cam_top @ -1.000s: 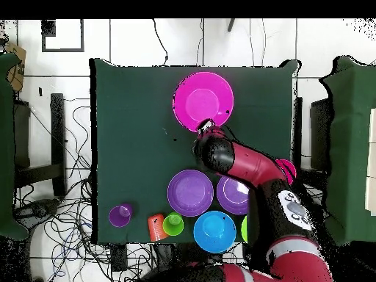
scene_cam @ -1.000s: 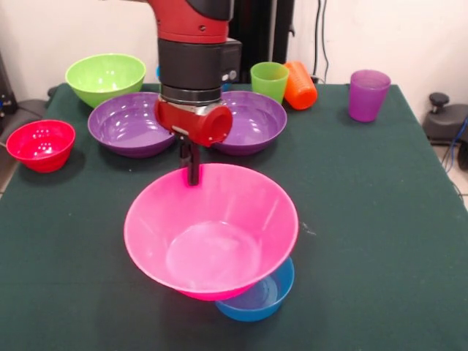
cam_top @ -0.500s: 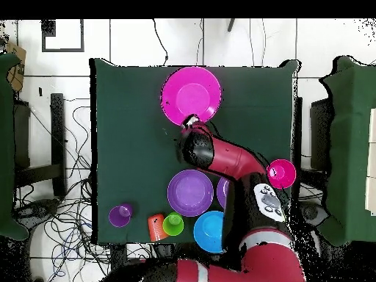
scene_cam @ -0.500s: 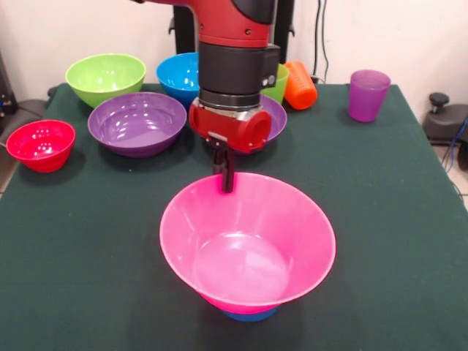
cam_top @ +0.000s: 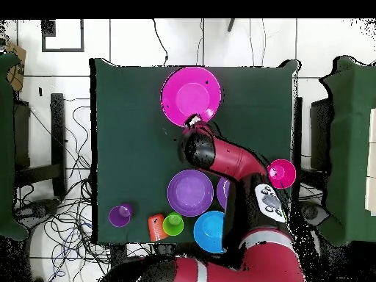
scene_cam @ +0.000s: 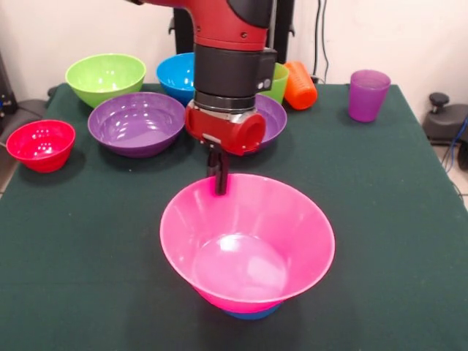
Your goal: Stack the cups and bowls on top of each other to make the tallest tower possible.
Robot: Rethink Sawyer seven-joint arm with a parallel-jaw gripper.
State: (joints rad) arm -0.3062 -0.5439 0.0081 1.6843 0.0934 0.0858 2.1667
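The big flared glossy pink plastic bowl is being held in the air over a blue plastic bowl, of which only a sliver is showing under its base, at the near middle of the dark green cloth-covered surface. The gripper of the red and black arm is reaching down from above and is clenched on the pink bowl's far rim, one dark finger showing inside the wall. In the overhead view the gripper is meeting the pink bowl at the edge nearest the robot's base. Behind the arm a glossy purple plastic bowl is resting to the left, and a second purple bowl is lying partly hidden by the wrist. Farther back a lime green bowl and another blue bowl are standing, with a small red bowl at the left edge. A green plastic cup is standing upright, an orange cup is lying tipped just beside it, and a translucent purple cup is standing well apart to the right.
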